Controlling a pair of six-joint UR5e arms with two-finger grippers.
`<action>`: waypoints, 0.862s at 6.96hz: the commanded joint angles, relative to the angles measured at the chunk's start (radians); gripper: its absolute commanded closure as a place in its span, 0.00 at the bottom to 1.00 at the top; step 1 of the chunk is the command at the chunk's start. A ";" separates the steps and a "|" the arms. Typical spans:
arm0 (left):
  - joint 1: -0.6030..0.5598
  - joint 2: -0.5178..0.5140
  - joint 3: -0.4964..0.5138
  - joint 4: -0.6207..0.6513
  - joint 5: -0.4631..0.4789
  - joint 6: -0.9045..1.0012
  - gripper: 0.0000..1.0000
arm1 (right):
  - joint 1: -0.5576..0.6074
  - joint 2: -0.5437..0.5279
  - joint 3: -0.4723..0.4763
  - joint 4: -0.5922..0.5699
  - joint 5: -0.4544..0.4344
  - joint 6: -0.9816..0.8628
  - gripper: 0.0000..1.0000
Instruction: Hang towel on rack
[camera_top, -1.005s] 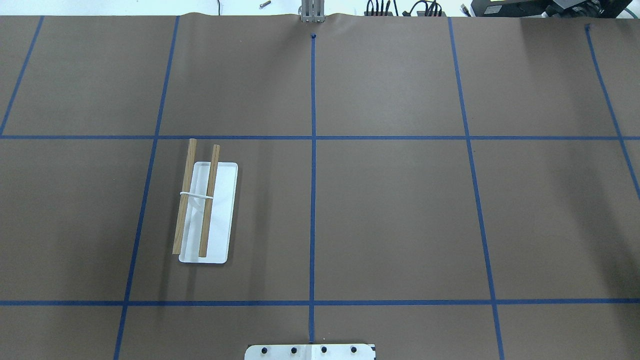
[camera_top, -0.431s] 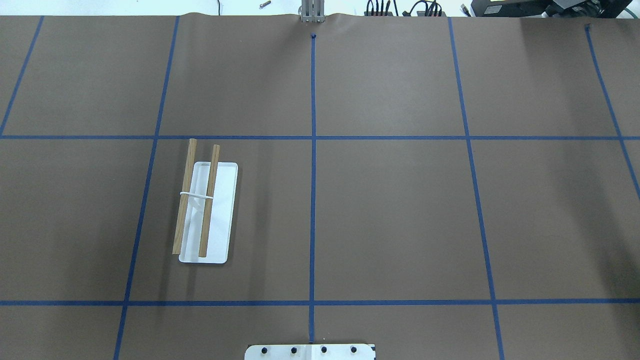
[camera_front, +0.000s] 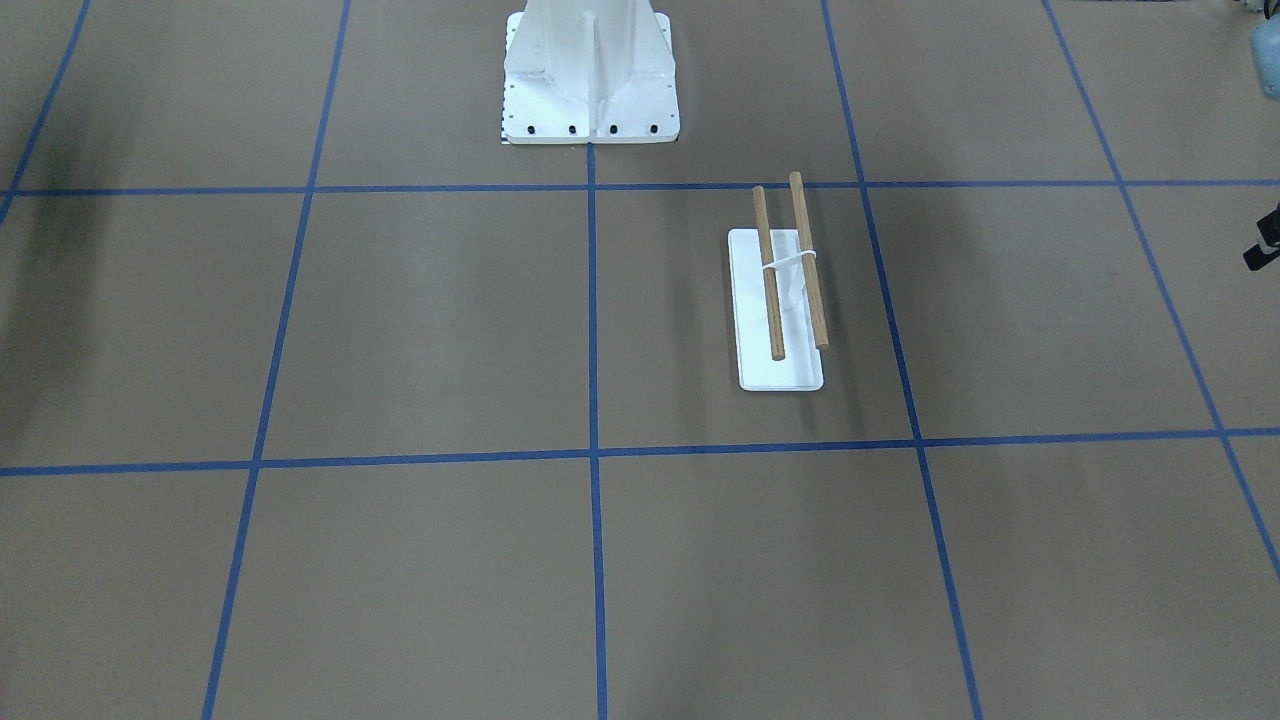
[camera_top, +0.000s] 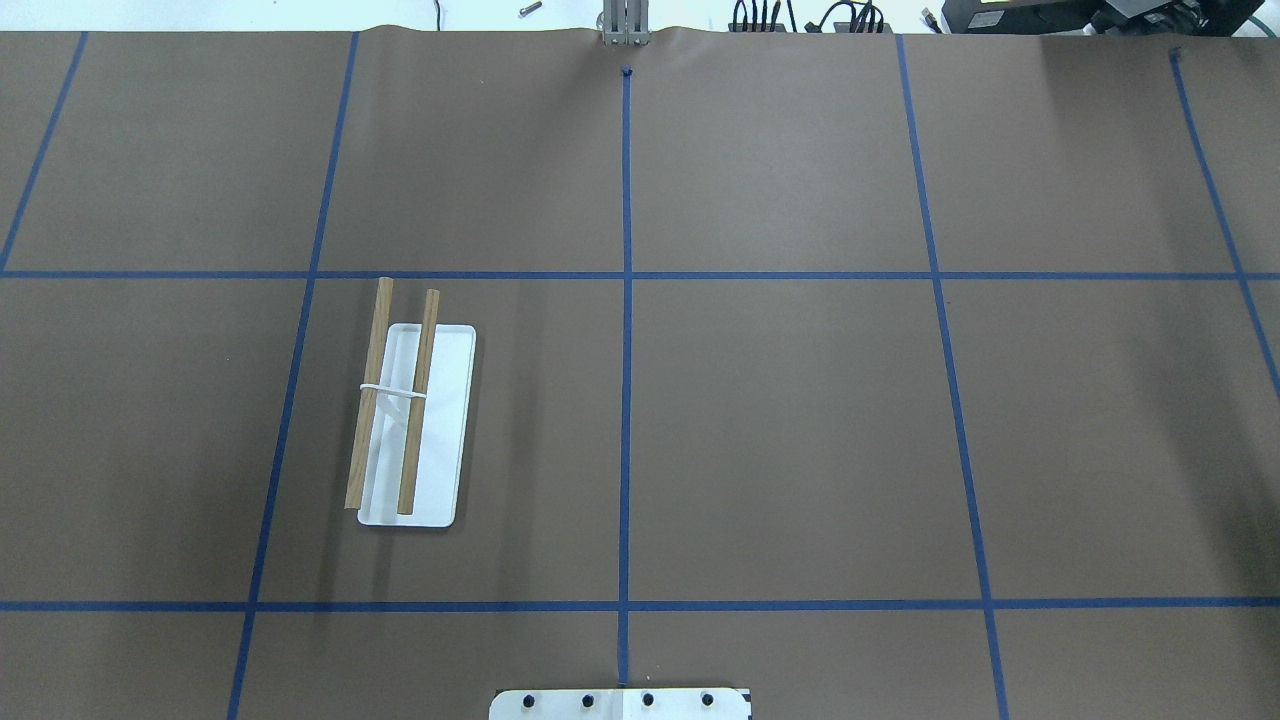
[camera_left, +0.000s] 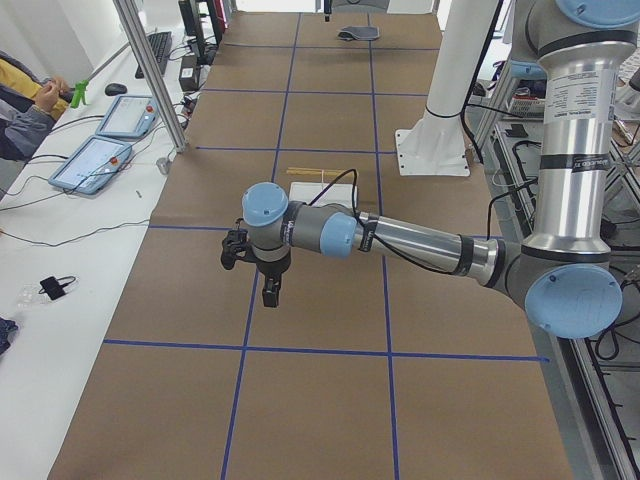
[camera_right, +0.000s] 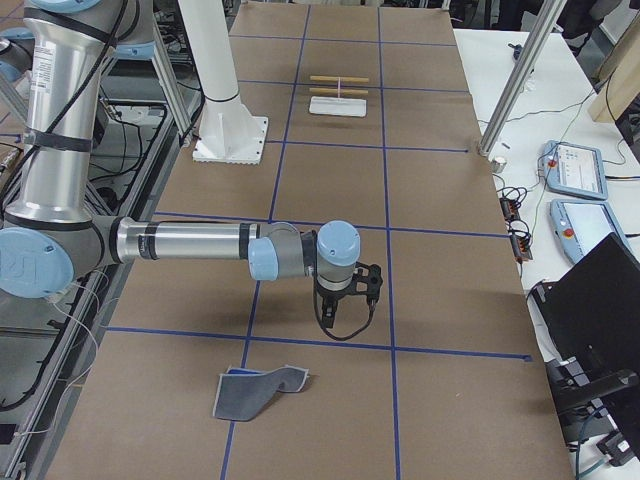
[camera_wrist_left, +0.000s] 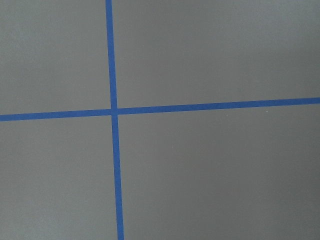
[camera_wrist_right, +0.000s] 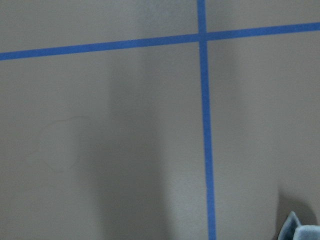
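Observation:
The rack (camera_top: 410, 420) stands left of centre on the brown table, with a white base and two wooden dowels; it also shows in the front view (camera_front: 780, 300) and small in the side views (camera_left: 315, 175) (camera_right: 340, 95). The grey towel (camera_right: 255, 392), blue reverse showing, lies crumpled on the table at the robot's right end; one corner shows in the right wrist view (camera_wrist_right: 300, 230). My right gripper (camera_right: 338, 315) hangs well above the table, short of the towel. My left gripper (camera_left: 270, 292) hangs over the table's left end, away from the rack. I cannot tell whether either is open or shut.
The large white bolted pedestal (camera_front: 590, 70) stands at the robot's side of the table (camera_top: 620, 703). Blue tape lines (camera_wrist_left: 114, 111) cross the brown cover. Tablets (camera_left: 100, 160) and cables lie on the white bench beyond the table's far edge.

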 joint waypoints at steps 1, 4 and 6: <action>0.002 -0.001 -0.001 -0.001 0.000 0.000 0.02 | -0.033 -0.003 -0.180 0.203 -0.048 -0.005 0.10; 0.002 -0.004 0.001 -0.001 0.000 0.000 0.02 | -0.033 -0.052 -0.231 0.210 -0.059 -0.066 0.20; 0.002 -0.005 0.001 -0.001 0.000 0.000 0.02 | -0.033 -0.108 -0.232 0.239 -0.094 -0.127 0.21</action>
